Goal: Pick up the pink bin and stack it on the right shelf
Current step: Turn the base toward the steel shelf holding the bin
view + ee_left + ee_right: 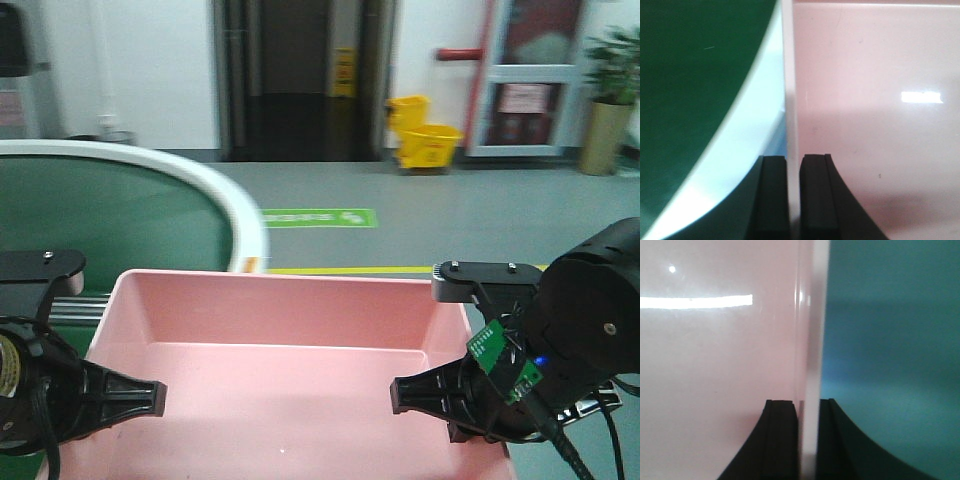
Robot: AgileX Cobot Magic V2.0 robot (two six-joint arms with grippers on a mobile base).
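Note:
The pink bin (pixel 290 340) fills the lower middle of the front view, open side up and empty. My left gripper (pixel 140 397) is shut on its left wall and my right gripper (pixel 415 393) on its right wall. In the left wrist view the thin pale rim passes between the two black pads of the left gripper (pixel 794 160), with the bin (pixel 870 125) interior to the right. The right wrist view shows the right gripper (pixel 807 402) pinching the rim the same way, with the bin (pixel 715 365) interior to the left. The right shelf is out of view.
A green surface with a curved white edge (pixel 150 165) lies behind and left of the bin. Farther off, on the grey floor, stand a yellow mop bucket (pixel 425 130), a potted plant (pixel 610 100) and dark doors (pixel 300 70).

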